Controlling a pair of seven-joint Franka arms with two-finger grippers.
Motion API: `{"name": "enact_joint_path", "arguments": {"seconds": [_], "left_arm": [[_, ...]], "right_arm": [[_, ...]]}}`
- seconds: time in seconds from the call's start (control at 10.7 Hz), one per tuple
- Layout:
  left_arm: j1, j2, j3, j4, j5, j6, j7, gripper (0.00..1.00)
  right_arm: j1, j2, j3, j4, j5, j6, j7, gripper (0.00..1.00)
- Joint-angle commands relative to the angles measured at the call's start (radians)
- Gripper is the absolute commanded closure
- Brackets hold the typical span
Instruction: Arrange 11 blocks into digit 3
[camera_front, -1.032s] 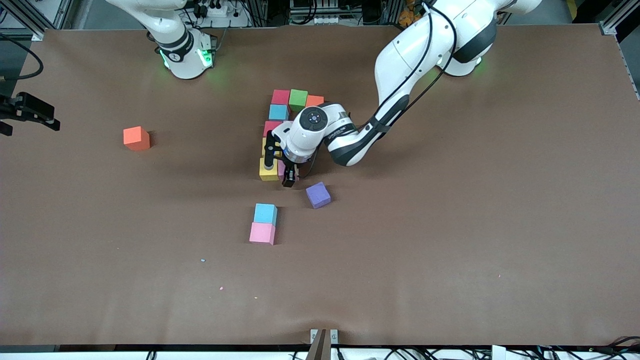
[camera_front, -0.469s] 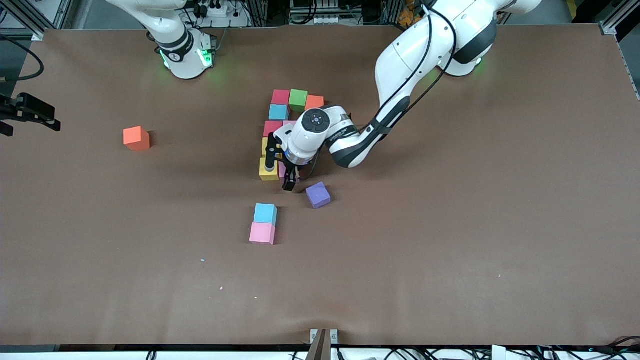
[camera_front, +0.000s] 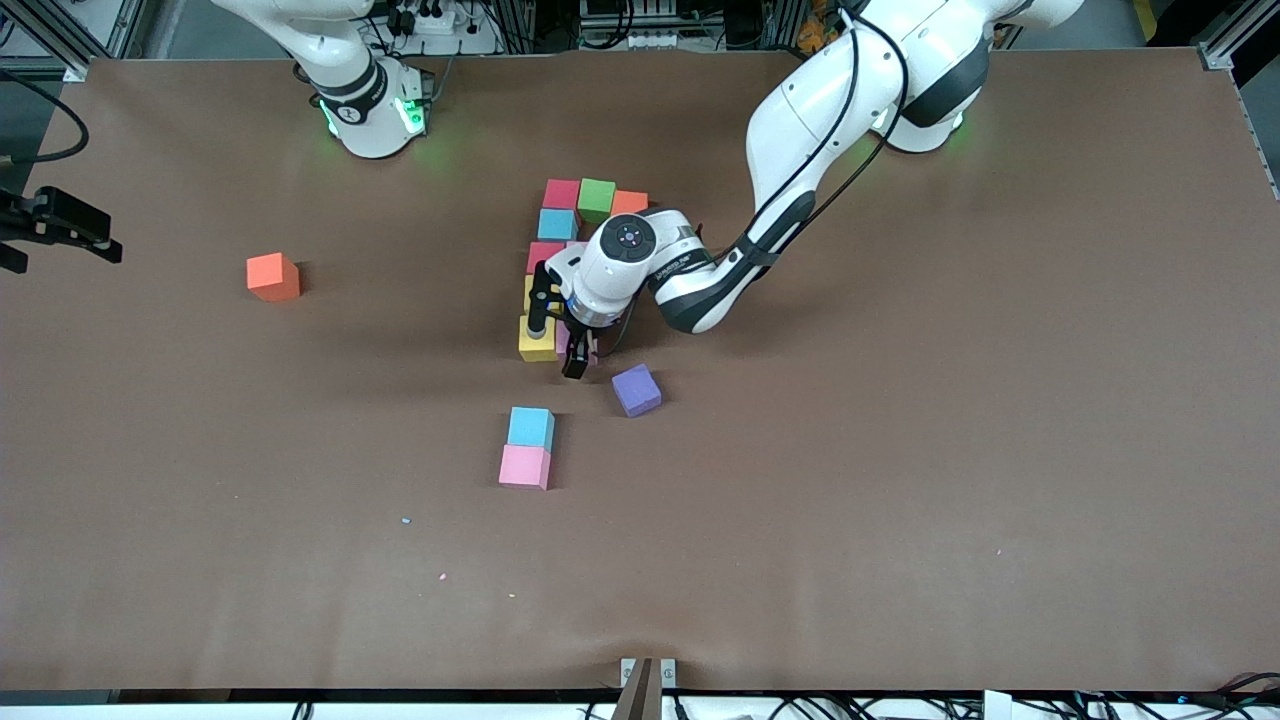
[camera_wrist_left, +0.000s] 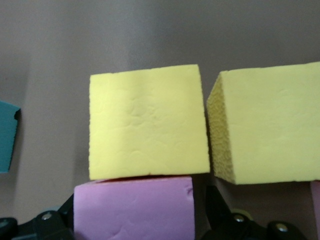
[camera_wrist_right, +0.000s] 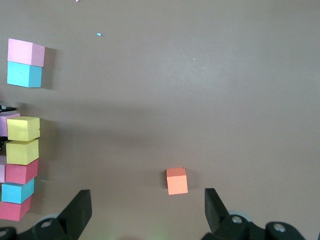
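Note:
The figure's blocks stand mid-table: crimson (camera_front: 562, 193), green (camera_front: 596, 198) and orange (camera_front: 629, 202) in a row, then blue (camera_front: 557, 224), crimson (camera_front: 545, 255) and two yellow (camera_front: 537, 342) (camera_wrist_left: 270, 130) in a column toward the camera. My left gripper (camera_front: 556, 342) is down at the nearer yellow block (camera_wrist_left: 148, 122). It is open, with one finger on each side of a lilac block (camera_wrist_left: 134, 207) that rests on the table against that yellow one. My right gripper (camera_wrist_right: 145, 215) waits open, up in the air over a lone orange block (camera_wrist_right: 177, 181).
A loose purple block (camera_front: 636, 389) lies just nearer the camera than the left gripper. A blue block (camera_front: 530, 427) and a pink block (camera_front: 525, 466) touch each other nearer still. The lone orange block (camera_front: 273, 276) sits toward the right arm's end.
The left gripper's fingers have spread apart around the lilac block, which stays on the table beside the yellow one. The hand has barely shifted. The right arm has not moved.

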Motion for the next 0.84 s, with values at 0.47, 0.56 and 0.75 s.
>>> {"name": "enact_joint_path", "arguments": {"seconds": [0.47, 0.56, 0.75], "left_arm": [[-0.009, 0.009, 0.011, 0.018, -0.01, 0.006, 0.031, 0.0], [-0.005, -0.006, 0.009, 0.012, -0.012, -0.003, 0.031, 0.0], [-0.002, -0.031, -0.009, 0.009, -0.027, -0.067, 0.021, 0.0]], "right_arm": [[0.002, 0.003, 0.003, 0.006, -0.016, -0.003, 0.008, 0.0], [0.002, 0.003, 0.003, 0.006, -0.016, -0.003, 0.008, 0.0], [0.002, 0.008, 0.003, 0.006, -0.016, -0.003, 0.008, 0.0]]}}
